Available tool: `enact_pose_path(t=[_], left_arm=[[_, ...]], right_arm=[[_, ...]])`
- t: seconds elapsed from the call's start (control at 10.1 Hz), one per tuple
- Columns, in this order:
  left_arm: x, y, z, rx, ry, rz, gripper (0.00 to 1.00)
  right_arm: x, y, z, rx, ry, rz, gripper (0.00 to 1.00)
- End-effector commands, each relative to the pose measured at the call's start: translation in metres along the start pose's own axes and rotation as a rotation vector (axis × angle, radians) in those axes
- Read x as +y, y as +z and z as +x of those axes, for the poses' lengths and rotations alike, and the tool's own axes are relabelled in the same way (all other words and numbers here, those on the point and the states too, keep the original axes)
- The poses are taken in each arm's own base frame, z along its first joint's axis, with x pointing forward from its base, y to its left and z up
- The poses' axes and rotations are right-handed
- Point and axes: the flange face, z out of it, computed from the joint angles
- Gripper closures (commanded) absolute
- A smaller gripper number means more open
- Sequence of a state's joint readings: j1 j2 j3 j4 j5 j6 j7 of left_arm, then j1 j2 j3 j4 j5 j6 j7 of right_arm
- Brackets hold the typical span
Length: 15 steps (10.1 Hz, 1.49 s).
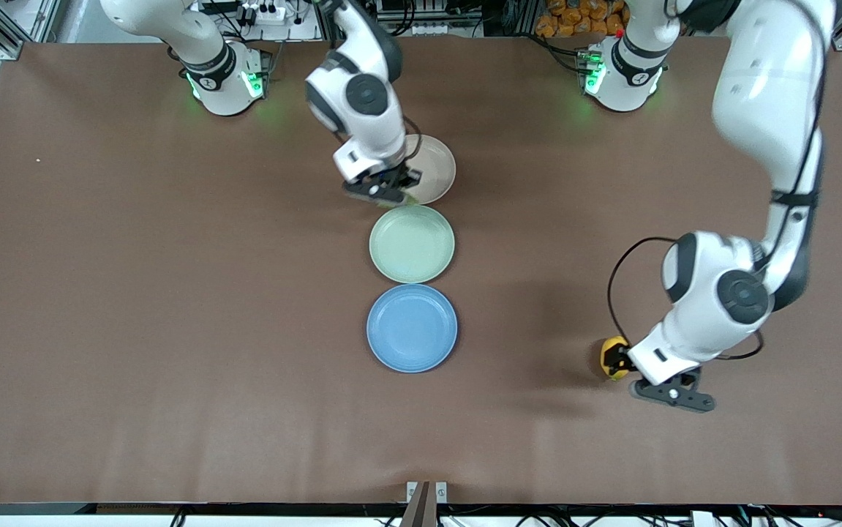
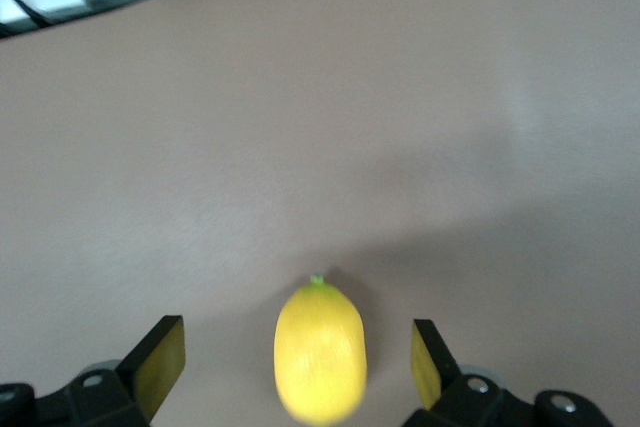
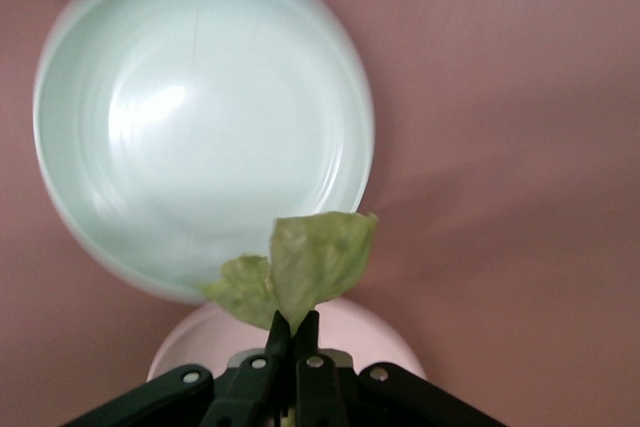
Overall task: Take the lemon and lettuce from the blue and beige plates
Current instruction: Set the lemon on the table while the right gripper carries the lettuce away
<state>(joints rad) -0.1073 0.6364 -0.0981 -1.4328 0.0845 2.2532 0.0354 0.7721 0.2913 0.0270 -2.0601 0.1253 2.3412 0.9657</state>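
Currently, three plates run in a column down the middle of the front view on the brown table: a beige plate uppermost, a pale green plate below it, a blue plate lowest. Rims of neighbouring plates lie just beside one another; all three plates hold nothing.

Right claw: upper centre of the front view, over the seam between the beige and green plates. Its fingers are pinched tight on a leaf of lettuce, which in the right wrist view hangs over the green plate's rim, with the beige rim just beneath the fingers.

Left claw: lower right of the front view, high over bare table, well apart from the plates. Its fingers are spread wide, with the lemon well below them. The lemon appears to lie on the table.

Broad stretches of bare table extend across the left half and along the bottom edge of the front view.
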Motion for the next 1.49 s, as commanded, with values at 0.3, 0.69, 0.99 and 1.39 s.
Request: enact_pose_path(t=[0.3,0.69,0.99,1.39], left_arm=[[0.006,-0.181,-0.032,-0.061,-0.104,-0.085,0.00],[0.006,-0.272,-0.074,-0.132,-0.155,-0.062,0.00],[-0.017,-0.287,-0.089,-0.165,-0.191,-0.049,0.00],[-0.031,-0.311,-0.109,-0.181,-0.220,-0.039,0.00]], right_arm=[[0.181,-0.065,0.193,-0.001,-0.084,0.017,1.00],[0.342,-0.038,0.275,-0.006,-0.213,-0.011,1.00],[0.393,-0.018,0.289,-0.036,-0.311,-0.012,1.00],[0.421,0.006,0.293,-0.065,-0.341,0.002,0.84]])
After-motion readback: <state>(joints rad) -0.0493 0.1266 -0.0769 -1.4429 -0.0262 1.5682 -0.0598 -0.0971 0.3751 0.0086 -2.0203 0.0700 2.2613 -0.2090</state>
